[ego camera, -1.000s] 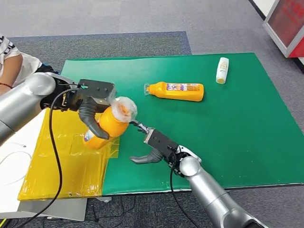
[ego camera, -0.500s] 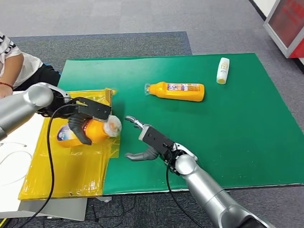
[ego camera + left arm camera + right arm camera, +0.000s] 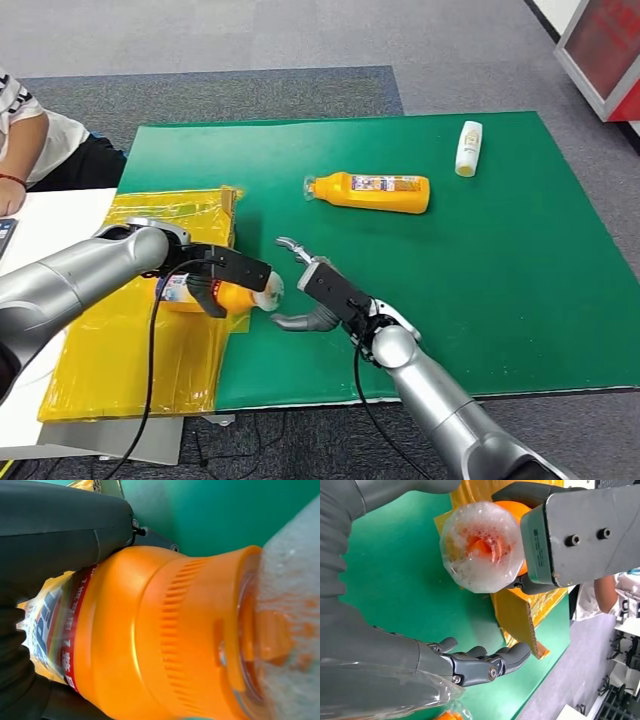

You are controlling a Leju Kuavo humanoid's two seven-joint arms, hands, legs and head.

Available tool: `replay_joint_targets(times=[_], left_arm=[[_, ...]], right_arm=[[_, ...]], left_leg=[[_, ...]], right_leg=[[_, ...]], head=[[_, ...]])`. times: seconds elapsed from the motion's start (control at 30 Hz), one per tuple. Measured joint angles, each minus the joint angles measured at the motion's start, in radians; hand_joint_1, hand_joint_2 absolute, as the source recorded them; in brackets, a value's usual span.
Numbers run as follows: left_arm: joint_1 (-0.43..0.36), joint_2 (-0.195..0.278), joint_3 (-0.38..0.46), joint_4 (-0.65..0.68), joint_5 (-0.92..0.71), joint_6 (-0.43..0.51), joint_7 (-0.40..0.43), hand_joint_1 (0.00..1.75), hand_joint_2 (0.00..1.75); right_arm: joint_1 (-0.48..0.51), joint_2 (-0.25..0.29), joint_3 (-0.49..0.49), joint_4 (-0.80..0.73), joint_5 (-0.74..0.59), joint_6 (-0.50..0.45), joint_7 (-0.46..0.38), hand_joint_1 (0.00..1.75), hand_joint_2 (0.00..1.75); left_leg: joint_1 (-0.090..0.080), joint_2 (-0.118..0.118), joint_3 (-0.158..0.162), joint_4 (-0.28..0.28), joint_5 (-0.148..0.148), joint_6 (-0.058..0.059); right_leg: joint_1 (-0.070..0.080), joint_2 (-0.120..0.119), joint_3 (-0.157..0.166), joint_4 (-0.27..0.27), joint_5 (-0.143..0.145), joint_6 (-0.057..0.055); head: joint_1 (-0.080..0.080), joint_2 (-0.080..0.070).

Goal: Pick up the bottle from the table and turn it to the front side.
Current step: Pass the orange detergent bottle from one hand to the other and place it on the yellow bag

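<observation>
- Position of task item: orange plastic squeeze bottle with a red-and-white label and a clear film-wrapped cap (image 3: 226, 296) lies on its side, low over the yellow plastic sheet (image 3: 128, 350) at the sheet's edge beside the green table mat (image 3: 490, 270). The cap end points toward the right hand. Whether the body actually rests on the sheet cannot be told from the head view.
- Left hand (image 3: 215, 280): clenched round the bottle's middle. In the left wrist view the dark fingers (image 3: 56, 525) wrap the labelled body (image 3: 124, 635) from both sides, leaving shoulder and cap free.
- Handling judgement: rigid plastic, smooth and probably slippery where the glossy label and film lie. Appears filled, so moderately heavy with weight along its length. Not fragile, though the clear cap wrap (image 3: 482, 545) is thin and would crumple under pressure.
- Best purchase, in my judgement: the flat-sided body at mid-length, as taken now. The ribbed shoulder would also grip, but the wrapped cap should be avoided.
- Right hand (image 3: 317, 290): released and holding nothing, fingers (image 3: 486, 662) spread and slightly curled, palm turned to the cap, near it but not touching.
- Other items: a second orange bottle (image 3: 373, 192) and a small white bottle (image 3: 469, 148) lie well apart on the mat.
</observation>
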Motion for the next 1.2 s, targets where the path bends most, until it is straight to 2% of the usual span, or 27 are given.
replay_joint_targets(times=[0.03, 0.07, 0.27, 0.53, 0.63, 0.7, 0.8, 0.93, 1.07, 1.2], left_arm=[[0.004, -0.005, 0.002, 0.01, -0.001, 0.006, -0.001, 0.11, 1.75], [0.007, -0.01, 0.005, 0.02, 0.0, 0.014, -0.002, 0.0, 1.75], [0.028, -0.032, 0.034, 0.07, 0.008, 0.041, -0.017, 0.0, 1.75], [0.051, -0.035, 0.061, 0.093, 0.002, 0.058, -0.045, 0.0, 1.75], [0.073, -0.031, 0.095, 0.094, 0.009, 0.108, -0.094, 0.0, 1.75], [0.101, -0.016, 0.139, 0.084, 0.047, 0.133, -0.175, 0.0, 1.75], [0.198, 0.035, 0.271, 0.012, 0.154, 0.117, -0.363, 0.0, 1.75], [0.415, 0.091, 0.536, -0.149, 0.206, 0.048, -0.548, 0.0, 1.75], [0.619, 0.089, 0.781, -0.306, 0.193, 0.012, -0.598, 0.0, 1.75], [0.761, 0.058, 0.954, -0.422, 0.163, 0.031, -0.592, 0.0, 1.75]], right_arm=[[0.002, -0.001, -0.002, 0.0, 0.001, -0.001, 0.0, 0.0, 1.75], [0.005, -0.001, -0.004, 0.0, 0.001, -0.002, 0.0, 0.0, 1.75], [0.02, -0.007, -0.017, -0.008, 0.004, -0.008, 0.001, 0.0, 1.75], [0.042, -0.023, -0.031, -0.014, 0.004, -0.015, 0.001, 0.0, 1.75], [0.055, -0.031, -0.041, -0.02, 0.004, -0.019, 0.001, 0.0, 1.75], [0.065, -0.037, -0.045, -0.027, 0.002, -0.02, 0.0, 0.0, 1.75], [0.08, -0.047, -0.047, -0.047, -0.012, -0.015, -0.003, 0.0, 1.75], [0.098, -0.065, -0.048, -0.083, -0.042, -0.001, -0.007, 0.0, 1.75], [0.13, -0.081, -0.06, -0.133, -0.073, 0.032, -0.013, 0.0, 1.75], [0.173, -0.092, -0.09, -0.19, -0.113, 0.081, -0.025, 0.0, 1.75]], left_leg=[[0.0, 0.0, 0.0, 0.0, 0.0, 0.0], [0.0, 0.0, 0.0, 0.0, 0.0, 0.0], [0.0, 0.0, 0.0, 0.0, 0.0, 0.0], [0.0, 0.0, 0.0, 0.0, 0.0, 0.0], [0.0, 0.0, 0.0, 0.0, 0.0, 0.0], [0.0, 0.0, 0.0, 0.0, 0.0, 0.0], [0.0, 0.001, 0.001, 0.0, 0.0, 0.0], [0.0, 0.002, 0.002, 0.0, -0.002, -0.002], [0.0, 0.002, 0.002, 0.0, -0.003, 0.0], [0.0, 0.001, 0.002, 0.0, -0.005, 0.001]], right_leg=[[0.0, 0.0, 0.0, 0.0, 0.0, 0.0], [0.0, 0.0, 0.0, 0.0, 0.0, 0.0], [0.0, 0.0, 0.0, 0.0, 0.0, 0.0], [0.0, 0.0, 0.001, 0.0, 0.0, 0.0], [0.0, 0.0, 0.001, 0.0, 0.0, 0.0], [0.0, 0.0, 0.001, 0.0, 0.0, 0.0], [0.0, 0.001, 0.001, 0.0, 0.0, 0.0], [0.0, 0.002, 0.001, 0.0, -0.002, -0.001], [0.0, 0.002, 0.001, -0.001, -0.004, 0.0], [0.0, 0.002, 0.002, -0.001, -0.004, 0.001]], head=[[0.0, 0.0], [0.0, 0.0], [0.0, 0.0], [0.0, 0.0], [0.0, 0.0], [0.0, 0.0], [0.0, 0.0], [0.0, 0.0], [0.0, 0.0], [0.0, 0.0]])
